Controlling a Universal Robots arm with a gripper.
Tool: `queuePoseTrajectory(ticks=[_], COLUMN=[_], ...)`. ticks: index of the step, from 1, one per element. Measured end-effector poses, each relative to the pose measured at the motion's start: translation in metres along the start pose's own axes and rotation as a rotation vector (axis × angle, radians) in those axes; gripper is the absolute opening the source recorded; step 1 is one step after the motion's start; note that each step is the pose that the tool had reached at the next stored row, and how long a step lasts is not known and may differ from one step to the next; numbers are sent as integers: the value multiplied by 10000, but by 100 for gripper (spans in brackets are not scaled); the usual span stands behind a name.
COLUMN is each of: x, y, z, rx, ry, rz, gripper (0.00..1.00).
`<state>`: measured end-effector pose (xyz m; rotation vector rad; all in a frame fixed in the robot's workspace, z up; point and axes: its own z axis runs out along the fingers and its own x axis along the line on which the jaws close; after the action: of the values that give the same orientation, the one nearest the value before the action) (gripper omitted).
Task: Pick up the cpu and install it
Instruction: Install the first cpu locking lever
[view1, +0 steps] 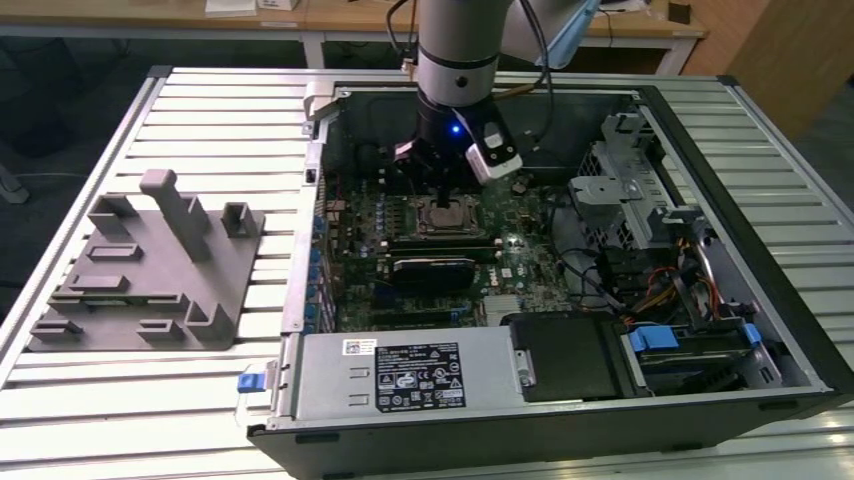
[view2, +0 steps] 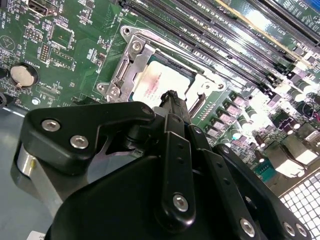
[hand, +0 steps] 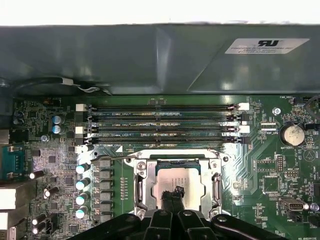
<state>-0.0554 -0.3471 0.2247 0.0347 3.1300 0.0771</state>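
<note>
A robotics lab: a robot arm (view1: 458, 50) reaches into an open computer case (view1: 534, 442) lying on a slatted metal workbench (view1: 214, 100) at the exterior view's centre, a grey plastic fixture (view1: 147, 280) at its left, wooden desks (view1: 160, 18) along its top edge

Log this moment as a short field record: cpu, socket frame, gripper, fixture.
cpu: lying flat in the socket frame
socket frame: metal, surrounding the cpu on the motherboard
gripper: shut, tip over the cpu's middle; contact unclear
grey fixture: on the slatted table, beside the computer case at the exterior view's left
</note>
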Motion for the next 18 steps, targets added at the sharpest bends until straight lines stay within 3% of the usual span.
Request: queuePoseTrajectory(ticks=[5,14,18], x=[83,452,502], y=[-2,-10,-11], z=[-1,-5,-5], rx=[-2,-4,-5], ry=[0,-29,-32], rz=[0,-1,-1], gripper=[11,11,11])
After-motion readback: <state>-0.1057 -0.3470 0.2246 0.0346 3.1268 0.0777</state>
